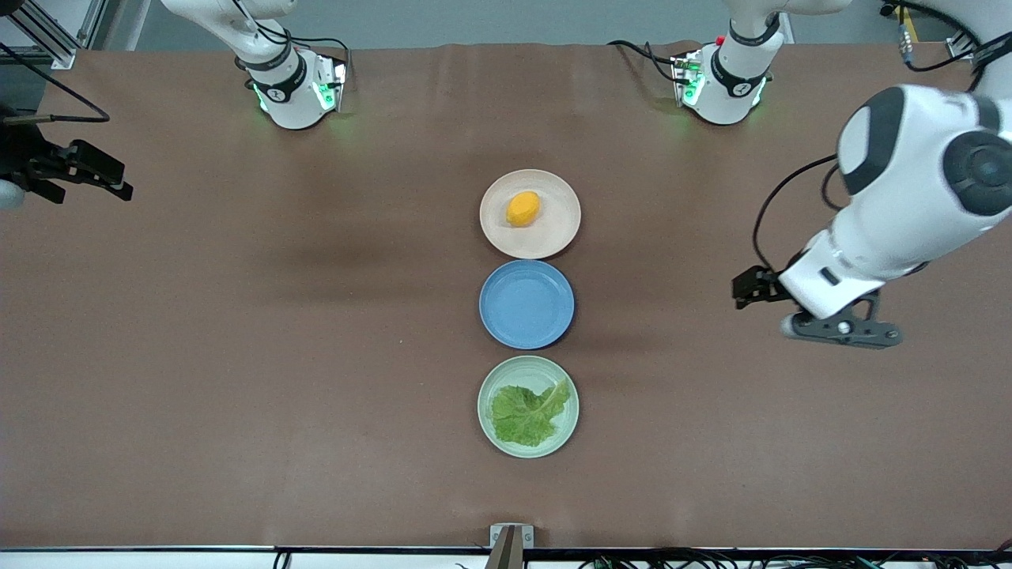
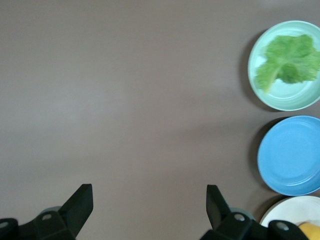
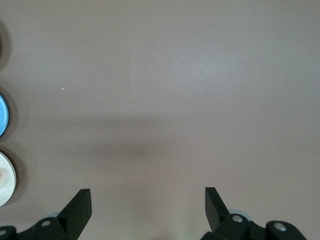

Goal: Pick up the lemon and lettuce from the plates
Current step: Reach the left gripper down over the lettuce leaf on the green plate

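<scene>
Brown desk (image 1: 237, 356) carries three plates in a mid-desk row: lettuce (image 1: 528, 413) on mint plate (image 1: 486, 427) toward the camera-side edge, lemon (image 1: 522, 209) on pink plate (image 1: 553, 233) toward the base edge. Left gripper (image 2: 150, 207) and right gripper (image 3: 148, 207) hover released over bare desk; best descend centred on each item.

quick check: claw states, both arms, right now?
Left claw: open, holding nothing, over bare table toward the left arm's end.
Right claw: open, holding nothing, over bare table toward the right arm's end.
</scene>
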You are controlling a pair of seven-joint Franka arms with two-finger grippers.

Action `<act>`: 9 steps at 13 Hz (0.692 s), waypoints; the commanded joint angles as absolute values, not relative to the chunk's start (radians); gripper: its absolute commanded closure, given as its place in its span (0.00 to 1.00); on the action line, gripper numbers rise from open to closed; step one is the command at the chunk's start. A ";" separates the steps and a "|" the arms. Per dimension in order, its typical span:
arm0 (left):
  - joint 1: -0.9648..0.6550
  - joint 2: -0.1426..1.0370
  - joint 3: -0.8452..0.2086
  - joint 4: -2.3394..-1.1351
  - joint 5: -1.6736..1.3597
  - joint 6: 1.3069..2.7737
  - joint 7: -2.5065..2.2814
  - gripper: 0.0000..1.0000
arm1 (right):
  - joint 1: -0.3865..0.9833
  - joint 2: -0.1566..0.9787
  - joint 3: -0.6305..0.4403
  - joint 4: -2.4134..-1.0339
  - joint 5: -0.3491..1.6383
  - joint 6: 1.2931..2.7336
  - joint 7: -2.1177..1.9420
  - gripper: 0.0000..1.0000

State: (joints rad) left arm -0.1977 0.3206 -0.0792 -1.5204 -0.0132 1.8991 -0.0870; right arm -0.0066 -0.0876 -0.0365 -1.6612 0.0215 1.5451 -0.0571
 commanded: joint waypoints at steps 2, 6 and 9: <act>-0.296 0.454 -0.077 -1.486 -0.025 2.060 -0.088 0.00 | 0.000 -0.109 -0.037 -1.678 -0.015 1.549 -0.057 0.00; -0.405 0.610 -0.074 -1.483 -0.028 2.365 -0.097 0.00 | -0.008 -0.066 -0.037 -1.648 -0.015 1.546 -0.051 0.00; -0.442 0.716 -0.077 -1.418 -0.028 2.485 -0.074 0.03 | -0.005 0.016 -0.037 -1.640 -0.015 1.557 -0.052 0.00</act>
State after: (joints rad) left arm -0.4223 0.6511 -0.0823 -1.5037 -0.0132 2.4521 -0.0980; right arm -0.0071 -0.0512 -0.0374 -1.6607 0.0032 1.5471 -0.0557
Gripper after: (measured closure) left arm 0.004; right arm 0.000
